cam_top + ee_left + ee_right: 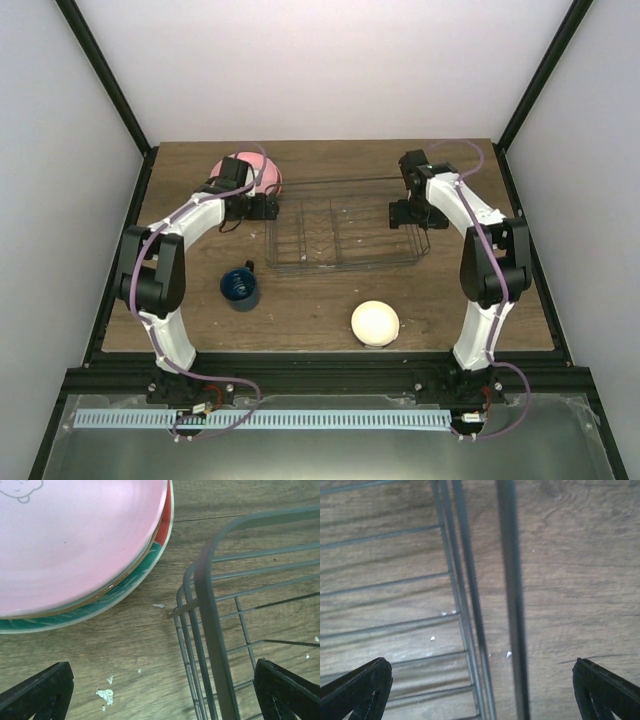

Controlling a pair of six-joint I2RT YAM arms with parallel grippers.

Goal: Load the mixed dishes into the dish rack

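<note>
The dish rack (340,268), a dark wire basket, stands at mid-table with nothing in it. Left of it is a stack of plates with the pink plate (247,172) (75,540) on top and the teal-and-red plate (145,570) at the bottom. A thin plate edge shows between them. The dark blue mug (240,287) and the cream bowl (375,323) stand apart near the front. My left gripper (262,207) (162,695) is open, its jaws astride the rack's left end rim (207,595). Over the rack's right end rim (512,605), my right gripper (410,213) (482,690) is open and astride it.
The wooden table (310,305) is bounded by black frame posts and white walls at the back and sides. Small white flecks (106,695) lie on the wood beside the rack.
</note>
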